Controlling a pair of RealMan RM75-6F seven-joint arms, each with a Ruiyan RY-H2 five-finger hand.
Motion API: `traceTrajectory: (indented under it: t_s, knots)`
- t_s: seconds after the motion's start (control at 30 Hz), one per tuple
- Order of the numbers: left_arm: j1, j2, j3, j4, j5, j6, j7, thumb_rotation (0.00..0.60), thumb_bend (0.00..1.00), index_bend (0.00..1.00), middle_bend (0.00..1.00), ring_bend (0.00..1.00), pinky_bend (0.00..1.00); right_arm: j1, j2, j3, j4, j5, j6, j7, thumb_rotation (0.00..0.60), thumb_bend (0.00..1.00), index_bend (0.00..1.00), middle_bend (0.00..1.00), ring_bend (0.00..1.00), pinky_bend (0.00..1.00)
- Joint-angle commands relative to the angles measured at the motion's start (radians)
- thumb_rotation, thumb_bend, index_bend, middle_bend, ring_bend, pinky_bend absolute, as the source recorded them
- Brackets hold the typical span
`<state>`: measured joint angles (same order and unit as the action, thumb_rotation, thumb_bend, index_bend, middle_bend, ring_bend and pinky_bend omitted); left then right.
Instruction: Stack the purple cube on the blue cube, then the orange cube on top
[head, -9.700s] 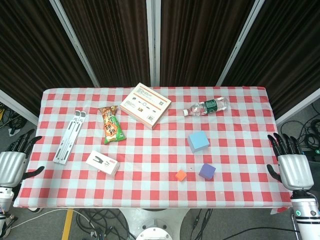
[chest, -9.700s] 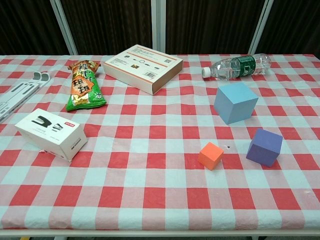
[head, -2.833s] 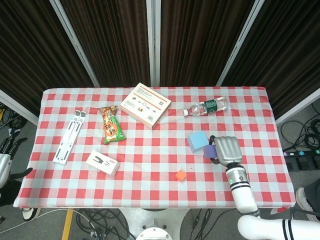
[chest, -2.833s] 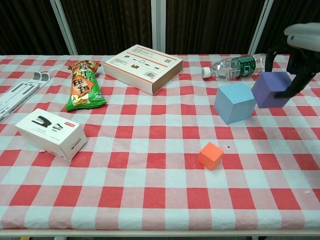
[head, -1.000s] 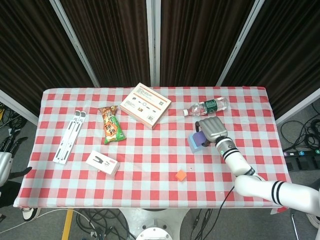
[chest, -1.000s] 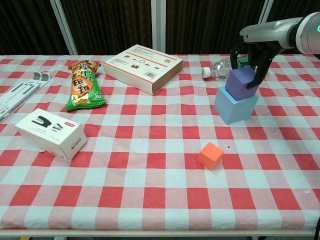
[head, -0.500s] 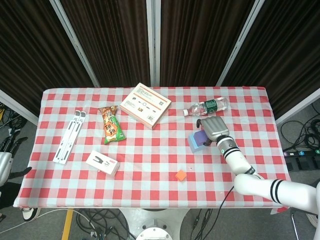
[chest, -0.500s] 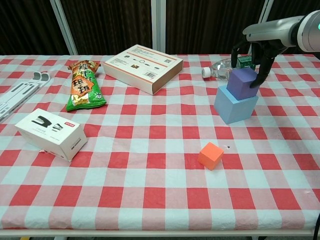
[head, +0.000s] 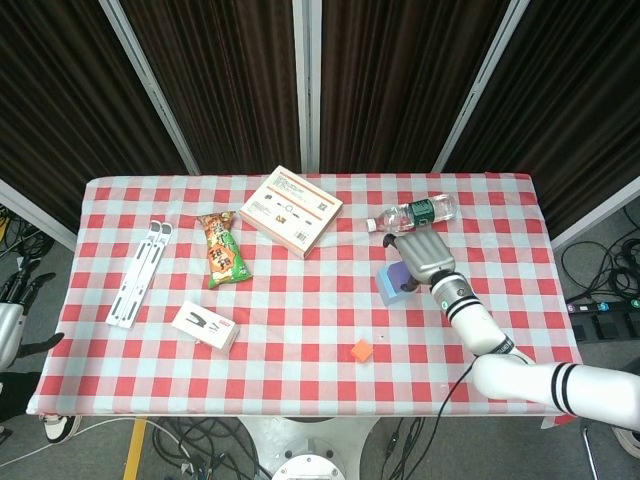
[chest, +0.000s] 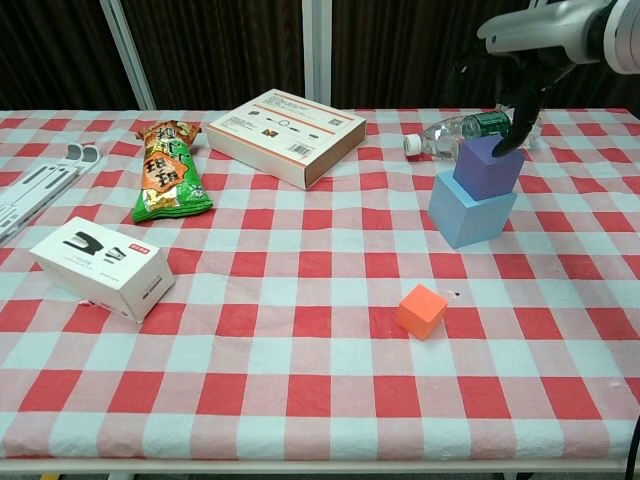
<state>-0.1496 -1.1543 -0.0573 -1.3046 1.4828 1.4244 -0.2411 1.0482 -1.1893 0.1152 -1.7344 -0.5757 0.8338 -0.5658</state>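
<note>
Purple cube (chest: 486, 166) sits square atop the larger blue cube (chest: 470, 215), slightly offset right. The right hand (chest: 528, 45) hovers above it, fingers spread, holding nothing. Orange cube (chest: 421, 310) lies apart on the tabletop (chest: 300, 380).

- flat box (chest: 287, 135), far centre: printed lines along its side, too small to read
- snack bag (chest: 168, 172), far left: large characters on the orange and green pack, possibly Chinese, can't make them out
- small white box (chest: 102, 266), near left: dark logo mark and small red patch, no readable text
- water bottle (chest: 478, 132), far right: green label, lettering illegible
</note>
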Motion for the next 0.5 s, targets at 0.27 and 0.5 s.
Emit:
traceTrajectory:
  t_s: [0.27,0.5]
  knots:
    - [-0.002,0.001,-0.005,-0.009,0.002,0.009,0.002,0.6,0.05,0.22,0.14,0.13,0.27,0.012,0.166,-0.043,-0.312,-0.087,0.071,-0.113,0.6,0.0,0.32,1.0,1.0,1.0]
    - [0.002,0.004,-0.006,-0.007,-0.006,0.007,-0.001,0.6,0.05,0.22,0.14,0.13,0.27,0.027,0.101,-0.104,-0.304,-0.124,0.04,-0.164,0.6,0.0,0.34,1.0,1.0,1.0]
